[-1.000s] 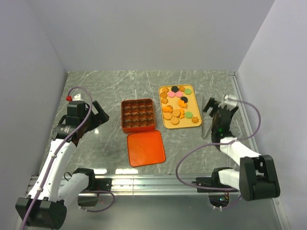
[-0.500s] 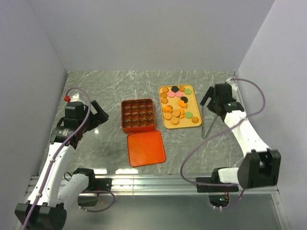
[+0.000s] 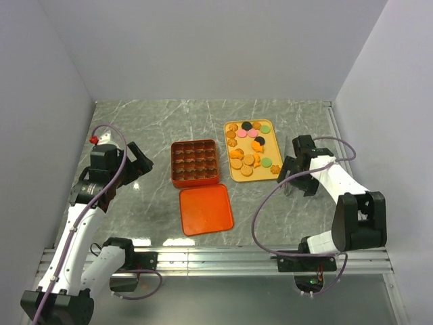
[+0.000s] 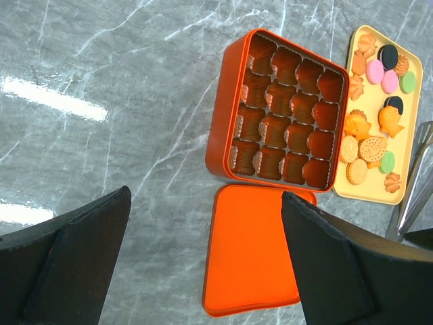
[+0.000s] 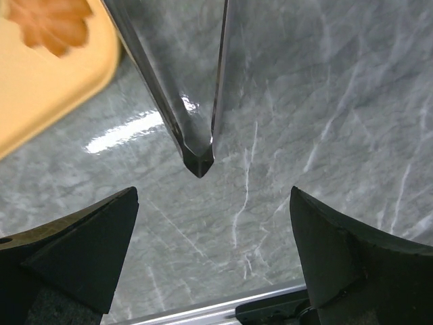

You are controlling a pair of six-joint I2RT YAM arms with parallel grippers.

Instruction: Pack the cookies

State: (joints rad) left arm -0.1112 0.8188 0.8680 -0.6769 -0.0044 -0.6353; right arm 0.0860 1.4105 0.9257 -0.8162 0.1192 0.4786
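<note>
The cookies (image 3: 250, 149) lie loose on a yellow tray (image 3: 235, 177), mostly orange-tan with a few pink, green and black; they also show in the left wrist view (image 4: 375, 145). The orange-red gridded box (image 3: 195, 163) stands empty left of the tray, and its flat lid (image 3: 206, 208) lies in front of it. My right gripper (image 3: 300, 181) is open, low over the metal tongs (image 5: 183, 88), whose joined end points between my fingers (image 5: 325, 244). My left gripper (image 3: 141, 162) is open and empty, left of the box (image 4: 284, 112).
The tray's corner (image 5: 34, 88) with one flower cookie (image 5: 51, 24) lies just left of the tongs. Side walls stand close on both sides. A metal rail (image 3: 223, 256) runs along the near table edge.
My right arm has swung from the back right forward and down, and its open gripper is now over the tongs beside the tray. The left arm has hardly moved.
</note>
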